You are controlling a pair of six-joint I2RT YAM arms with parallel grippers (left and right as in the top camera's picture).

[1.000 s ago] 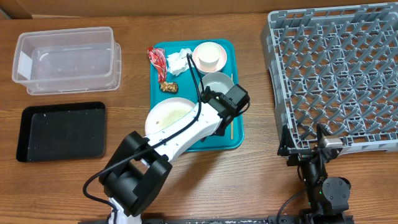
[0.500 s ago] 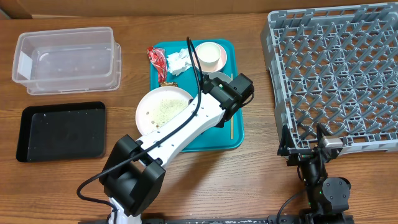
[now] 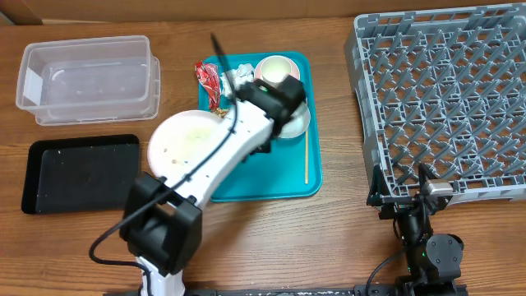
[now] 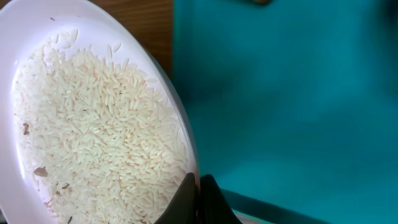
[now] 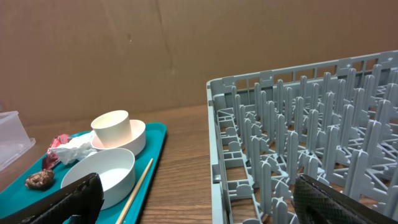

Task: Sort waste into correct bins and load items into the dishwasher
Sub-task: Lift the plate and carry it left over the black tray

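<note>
My left gripper (image 4: 199,196) is shut on the rim of the pale round plate (image 3: 182,144), which carries white rice crumbs (image 4: 93,124). The plate hangs over the teal tray's (image 3: 279,177) left edge. In the overhead view my arm hides the fingers. On the tray lie the red wrapper (image 3: 207,78), white napkin (image 3: 238,76), brown lump (image 5: 38,179), white cup (image 3: 275,70) inside the pink bowl (image 5: 135,138), grey-blue bowl (image 5: 102,174) and wooden stick (image 3: 306,156). My right gripper (image 5: 205,205) stands open at the grey dish rack's (image 3: 444,99) front edge.
A clear plastic tub (image 3: 90,78) stands at the back left. The shallow black tray (image 3: 82,173) lies in front of it, just left of the held plate. The left arm's links cross over the teal tray and part of the grey-blue bowl.
The left arm has swung the plate leftward, from over the tray's middle to past its left edge. The right arm has not moved.
</note>
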